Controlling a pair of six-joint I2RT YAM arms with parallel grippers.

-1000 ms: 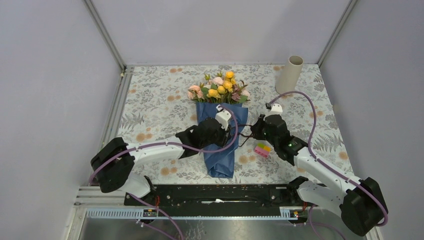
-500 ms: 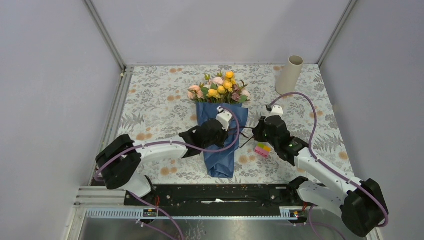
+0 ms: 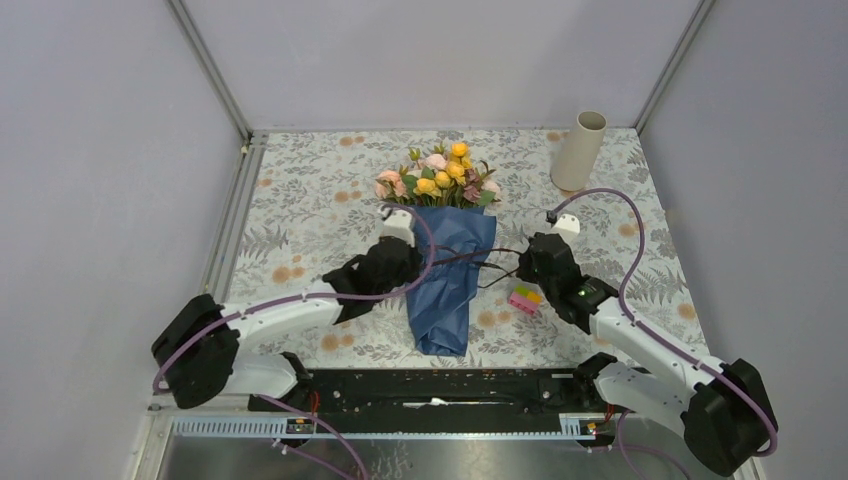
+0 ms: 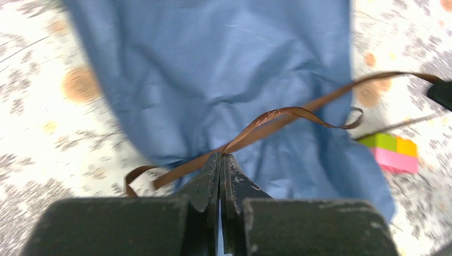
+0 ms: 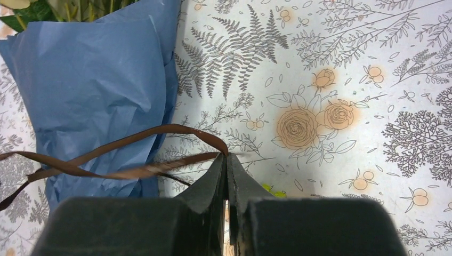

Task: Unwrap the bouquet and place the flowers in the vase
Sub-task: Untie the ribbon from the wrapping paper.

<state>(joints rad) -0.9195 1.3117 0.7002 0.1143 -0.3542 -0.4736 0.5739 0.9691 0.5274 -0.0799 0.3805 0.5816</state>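
Observation:
The bouquet (image 3: pixel 446 270) lies mid-table, its blue paper (image 4: pixel 224 69) pointing toward the arms and its yellow and pink flowers (image 3: pixel 440 178) toward the back. A dark brown ribbon (image 4: pixel 277 118) stretches across the paper between both grippers. My left gripper (image 4: pixel 220 155) sits at the wrap's left edge, shut on one ribbon end. Right of the wrap, my right gripper (image 5: pixel 226 156) is shut on the other ribbon end (image 5: pixel 133 141). The beige vase (image 3: pixel 579 150) stands upright at the back right.
A small pink, yellow and green block (image 3: pixel 524 297) lies on the floral tablecloth just in front of the right gripper, also in the left wrist view as a block (image 4: pixel 393 153). Grey walls enclose the table on three sides.
The left gripper has shut on the ribbon and pulled left off the blue wrap, drawing the ribbon out across it. The right gripper has shifted slightly right, holding its end.

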